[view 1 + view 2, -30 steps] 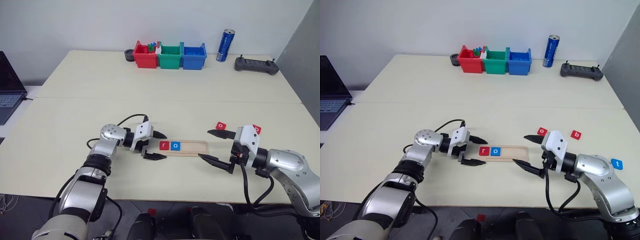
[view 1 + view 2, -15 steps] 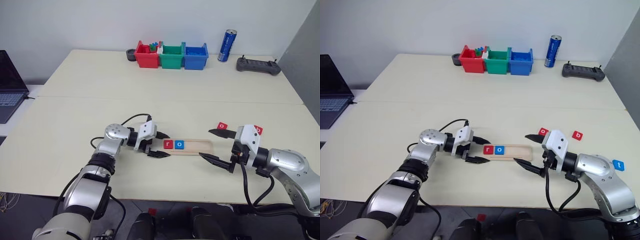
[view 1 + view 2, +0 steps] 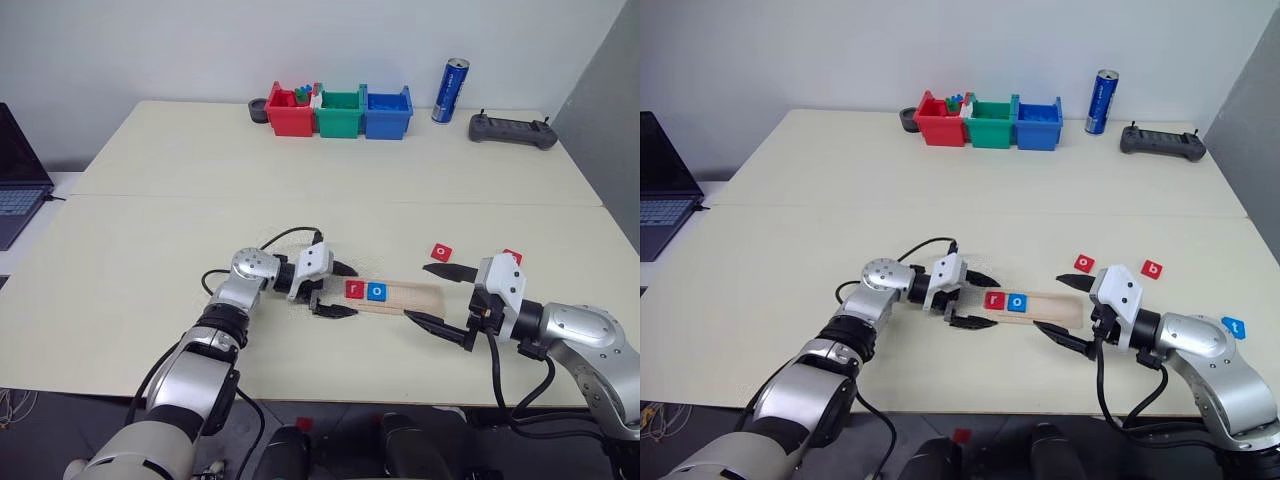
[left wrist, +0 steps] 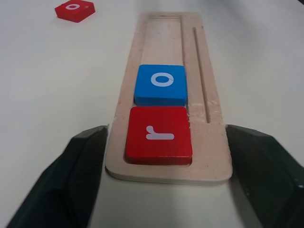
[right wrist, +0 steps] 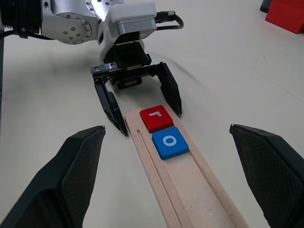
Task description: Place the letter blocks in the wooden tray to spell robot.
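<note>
both arms low and forward, left end effector (image 3: 334,290) and right end effector (image 3: 440,296) spread wide, tips facing

A robotics lab or test room: a plain pale bench (image 3: 150,230) against a bare white wall, a laptop (image 3: 18,170) beside its left edge, and a handheld controller (image 3: 513,130) near its far right corner.

Head pair looks down; wrist cameras close — sharing the wooden tray (image 4: 167,95).
</note>
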